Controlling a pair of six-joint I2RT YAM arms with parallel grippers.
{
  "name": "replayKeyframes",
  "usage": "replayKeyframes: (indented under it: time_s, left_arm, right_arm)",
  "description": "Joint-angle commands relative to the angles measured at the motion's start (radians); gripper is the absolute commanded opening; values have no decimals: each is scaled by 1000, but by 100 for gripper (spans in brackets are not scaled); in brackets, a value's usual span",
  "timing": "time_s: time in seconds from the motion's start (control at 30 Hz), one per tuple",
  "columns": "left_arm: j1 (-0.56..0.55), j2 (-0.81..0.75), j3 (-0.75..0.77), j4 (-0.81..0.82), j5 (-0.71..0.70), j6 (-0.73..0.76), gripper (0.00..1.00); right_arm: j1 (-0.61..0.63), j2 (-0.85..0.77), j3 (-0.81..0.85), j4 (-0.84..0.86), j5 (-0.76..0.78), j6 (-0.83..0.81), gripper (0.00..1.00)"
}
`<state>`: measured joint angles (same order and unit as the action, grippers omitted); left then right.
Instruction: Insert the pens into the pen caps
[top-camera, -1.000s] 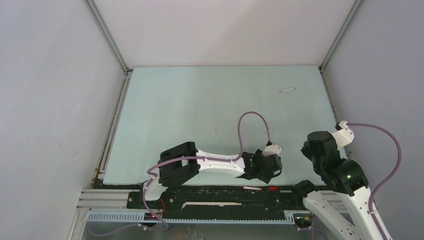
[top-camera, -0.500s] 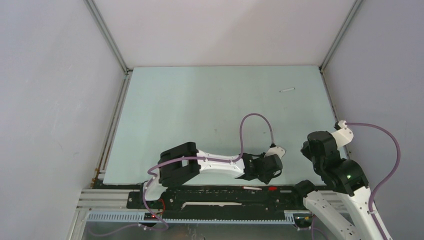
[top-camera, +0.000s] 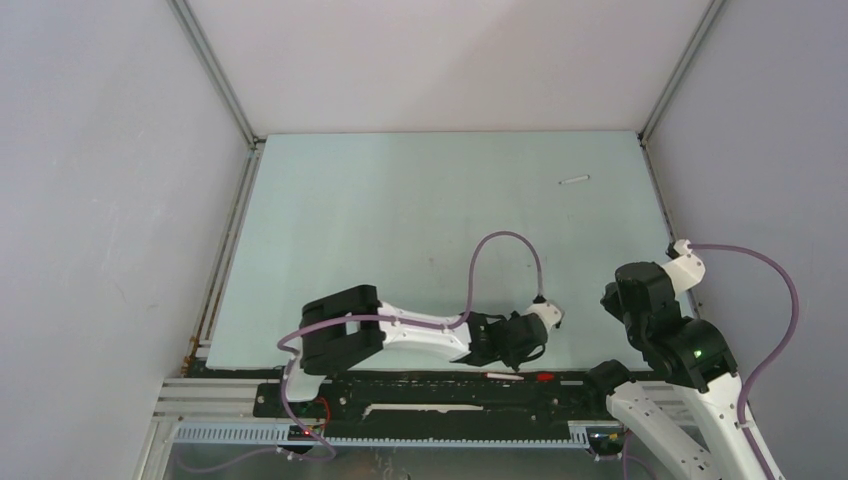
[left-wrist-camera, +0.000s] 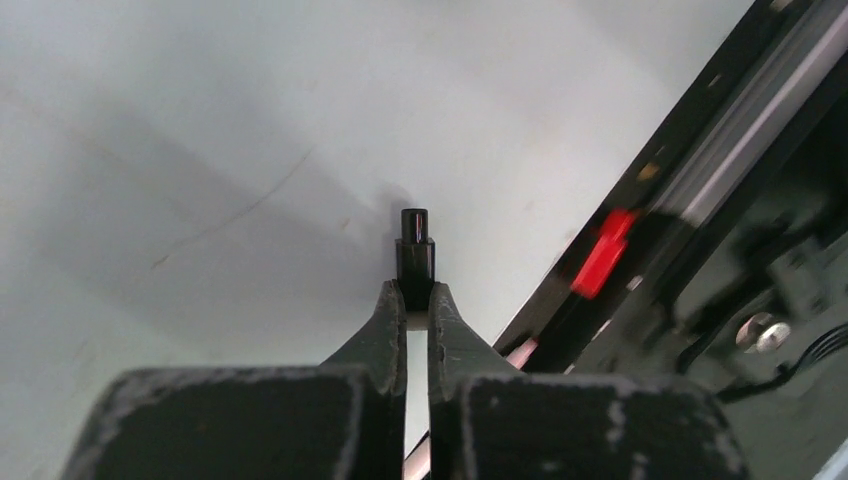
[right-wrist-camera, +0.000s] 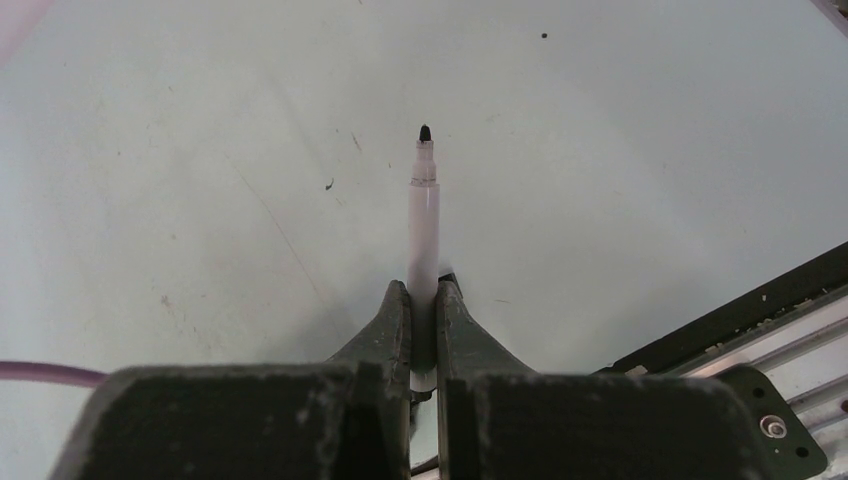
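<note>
In the left wrist view my left gripper is shut on a small black pen cap, which sticks out past the fingertips just over the table near its front edge. In the top view this gripper sits low by the front rail and hides the cap. My right gripper is shut on a white pen, whose dark tip points forward above the table. From above, the right gripper hovers at the right front. A second white pen lies at the far right of the table.
The black front rail with a red part runs just beside my left gripper; a thin white stick lies on it. White walls enclose the pale green table. A purple cable loops above the left arm.
My left gripper has gone from open to shut on the pen cap, and the left arm has shifted a little left and toward the front rail. The right arm has held still.
</note>
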<state>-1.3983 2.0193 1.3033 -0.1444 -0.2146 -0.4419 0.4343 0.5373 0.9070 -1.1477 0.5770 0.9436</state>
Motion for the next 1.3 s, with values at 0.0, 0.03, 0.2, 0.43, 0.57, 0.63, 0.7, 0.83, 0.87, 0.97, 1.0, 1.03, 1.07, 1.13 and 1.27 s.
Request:
replayKeyframes:
  time_s: [0.0, 0.03, 0.2, 0.43, 0.57, 0.63, 0.7, 0.83, 0.87, 0.97, 1.0, 1.03, 1.07, 1.13, 1.27]
  left_arm:
    - [7, -148, -141, -18, -65, 160, 0]
    - [8, -176, -178, -4, -68, 203, 0]
    - [6, -288, -310, 1, -37, 351, 0]
    - [8, -438, -484, 35, 38, 528, 0]
    - [9, -417, -475, -44, 15, 598, 0]
    - [11, -412, -476, -49, 13, 607, 2]
    - [14, -416, -483, -43, 23, 607, 6]
    - [28, -450, -509, -16, 50, 599, 25]
    - [31, -459, -511, -15, 48, 591, 38]
    - [33, -485, -507, -32, 12, 580, 52]
    - [33, -498, -507, -38, -6, 570, 54]
    - [33, -512, -507, -46, -22, 555, 60]
    - [33, -530, -510, -49, -35, 532, 66]
    - [35, -590, -522, -39, -50, 472, 91]
    - [36, -702, -549, -31, -121, 291, 100]
  right_arm:
    - [0, -8, 13, 42, -17, -42, 0]
    - [1, -7, 13, 55, -31, -52, 0]
    - [6, -4, -7, 138, -112, -119, 0]
    - [24, -1, -73, 278, -251, -227, 0]
    - [37, 6, -103, 333, -307, -272, 0]
    - [46, 6, -119, 358, -331, -294, 0]
    - [55, 7, -133, 379, -353, -316, 0]
    - [75, 18, -152, 404, -384, -339, 0]
    - [77, 21, -154, 405, -385, -342, 0]
    - [86, 30, -154, 408, -384, -343, 0]
    - [88, 30, -154, 408, -383, -344, 0]
    - [89, 31, -154, 406, -380, -343, 0]
    - [90, 31, -155, 403, -373, -337, 0]
    - [89, 34, -155, 394, -363, -329, 0]
    - [89, 38, -154, 383, -363, -325, 0]
